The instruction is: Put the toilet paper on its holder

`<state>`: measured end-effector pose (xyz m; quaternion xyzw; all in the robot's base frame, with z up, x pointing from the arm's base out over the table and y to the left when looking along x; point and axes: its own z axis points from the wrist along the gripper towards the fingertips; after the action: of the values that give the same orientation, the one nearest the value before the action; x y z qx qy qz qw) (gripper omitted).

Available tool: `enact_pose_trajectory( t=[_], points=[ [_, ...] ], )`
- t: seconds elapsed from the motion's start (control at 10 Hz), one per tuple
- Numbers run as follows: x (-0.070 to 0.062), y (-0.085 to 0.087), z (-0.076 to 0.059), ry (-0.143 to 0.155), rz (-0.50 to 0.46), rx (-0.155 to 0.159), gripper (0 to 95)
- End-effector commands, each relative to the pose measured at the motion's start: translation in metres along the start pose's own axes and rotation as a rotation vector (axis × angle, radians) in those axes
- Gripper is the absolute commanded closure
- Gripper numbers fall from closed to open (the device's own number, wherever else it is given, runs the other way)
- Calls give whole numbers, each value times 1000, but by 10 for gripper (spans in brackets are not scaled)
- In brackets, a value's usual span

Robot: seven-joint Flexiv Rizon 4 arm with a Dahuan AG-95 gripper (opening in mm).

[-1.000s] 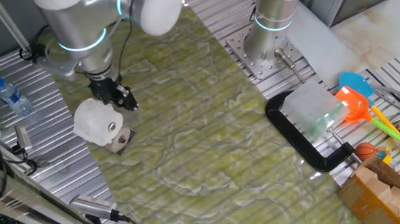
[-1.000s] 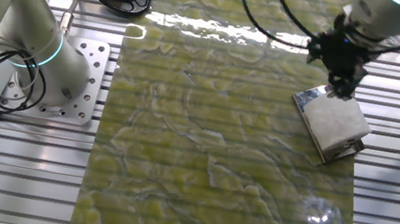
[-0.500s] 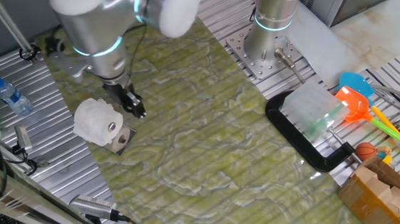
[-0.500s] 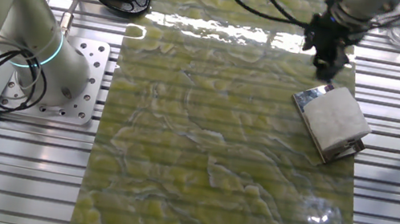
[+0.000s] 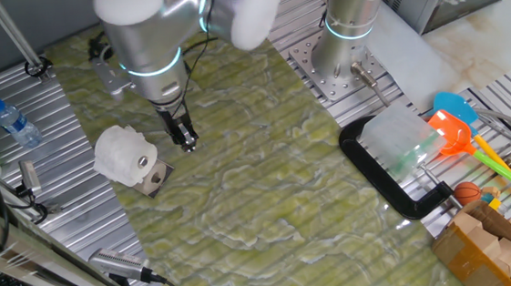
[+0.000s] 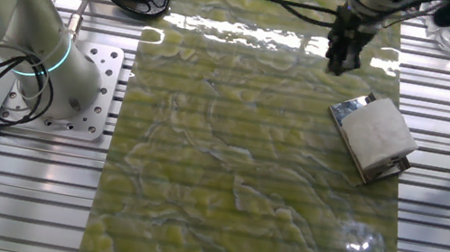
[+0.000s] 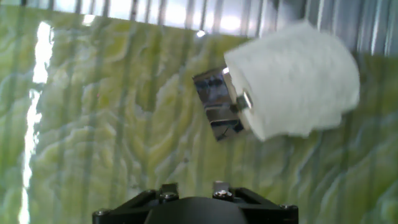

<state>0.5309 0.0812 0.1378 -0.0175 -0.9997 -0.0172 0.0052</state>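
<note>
The white toilet paper roll [image 5: 124, 155] lies on its side on the green mat, threaded on the rod of the holder, whose shiny dark plate [image 5: 155, 176] shows at its end. Roll [image 6: 379, 135] and plate [image 6: 349, 107] also show in the other fixed view. In the hand view the roll [image 7: 292, 78] sits at the upper right with the plate [image 7: 214, 102] and the rod tip at its left end. My gripper [image 5: 188, 144] hangs above the mat to the right of the roll, clear of it, fingers partly open and empty. It also shows in the other fixed view [image 6: 337, 67]. Its fingertips show at the bottom of the hand view.
A clear water bottle [image 5: 15, 124] and small metal tools lie on the slatted table left of the roll. A big black C-clamp [image 5: 395, 173], a second arm's base [image 5: 345, 58] and coloured toys [image 5: 460, 131] are at the right.
My gripper has moved from right beside the roll's end out over the mat, away from the roll. The roll and holder have not moved.
</note>
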Motion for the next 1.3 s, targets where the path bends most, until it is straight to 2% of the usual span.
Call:
enact_pose_trajectory(
  t=[0.1, 0.2, 0.3, 0.4, 0.5, 0.8, 1.3],
  points=[
    [12, 3, 5, 32, 106, 38, 950],
    [15, 4, 6, 31, 114, 41, 950],
    [21, 5, 9, 14, 129, 39, 950],
    [24, 6, 10, -24, 132, 33, 950],
    [24, 7, 10, -36, 120, 32, 950],
    [27, 9, 8, -40, 96, 28, 950],
    [29, 10, 7, -60, 120, 14, 950]
  ],
)
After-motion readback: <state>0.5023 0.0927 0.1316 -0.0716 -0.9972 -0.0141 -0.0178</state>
